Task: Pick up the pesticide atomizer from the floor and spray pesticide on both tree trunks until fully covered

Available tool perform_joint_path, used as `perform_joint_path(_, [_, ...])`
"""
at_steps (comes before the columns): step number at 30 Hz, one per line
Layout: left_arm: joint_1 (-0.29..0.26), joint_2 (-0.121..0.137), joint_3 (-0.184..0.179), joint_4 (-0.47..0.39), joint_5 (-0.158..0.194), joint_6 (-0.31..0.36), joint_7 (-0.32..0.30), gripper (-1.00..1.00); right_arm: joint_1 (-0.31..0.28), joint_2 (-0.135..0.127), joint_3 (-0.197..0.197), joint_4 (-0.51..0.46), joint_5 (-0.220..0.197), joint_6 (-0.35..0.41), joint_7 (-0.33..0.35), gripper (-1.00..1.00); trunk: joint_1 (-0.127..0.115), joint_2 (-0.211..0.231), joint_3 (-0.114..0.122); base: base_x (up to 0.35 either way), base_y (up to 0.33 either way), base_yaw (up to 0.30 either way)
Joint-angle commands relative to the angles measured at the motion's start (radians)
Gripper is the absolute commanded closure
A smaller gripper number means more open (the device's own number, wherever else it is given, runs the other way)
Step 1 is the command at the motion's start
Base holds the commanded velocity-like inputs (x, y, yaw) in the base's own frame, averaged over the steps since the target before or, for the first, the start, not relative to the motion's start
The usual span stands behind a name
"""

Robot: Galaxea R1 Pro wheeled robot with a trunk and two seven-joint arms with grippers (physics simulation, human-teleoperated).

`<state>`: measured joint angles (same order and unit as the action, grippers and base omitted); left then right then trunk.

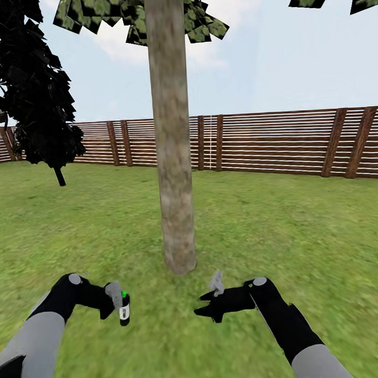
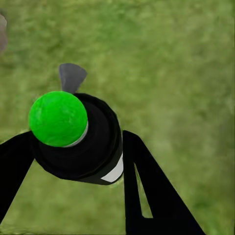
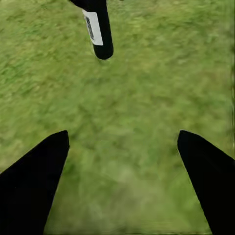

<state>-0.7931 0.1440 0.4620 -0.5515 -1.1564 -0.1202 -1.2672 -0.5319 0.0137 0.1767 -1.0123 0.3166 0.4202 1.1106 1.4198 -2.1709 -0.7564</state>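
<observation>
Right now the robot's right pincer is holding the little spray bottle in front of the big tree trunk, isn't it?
Not quite. It is the left pincer that holds the pesticide atomizer, as the head view shows. The right pincer is open with nothing between its fingers. The rest is right: the bottle is held in front of the tree trunk.

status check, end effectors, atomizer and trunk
Left end effector shut on pesticide atomizer, held above lawn. Right end effector open, empty. Tree trunk dead ahead, nothing between.
</observation>
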Motion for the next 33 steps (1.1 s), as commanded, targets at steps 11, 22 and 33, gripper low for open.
perform_joint_path(11, [0.004,-0.031,0.556,0.005,0.023,0.221,0.335,1.00,0.009,-0.129,-0.952,0.117,0.014,-0.052,-0.079,-1.00,0.000,0.000,0.000,0.000,0.000,0.000])
perform_joint_path(22, [0.012,-0.126,0.587,0.008,0.025,0.299,0.803,1.00,0.009,-0.133,-1.148,0.353,0.019,-0.325,-0.569,-1.00,0.000,0.000,0.000,0.000,0.000,0.000])
perform_joint_path(33, [0.011,-0.181,0.586,0.016,0.024,0.300,0.805,1.00,0.009,-0.144,-1.151,0.401,0.017,-0.339,-0.590,-1.00,0.000,0.000,0.000,0.000,0.000,0.000])
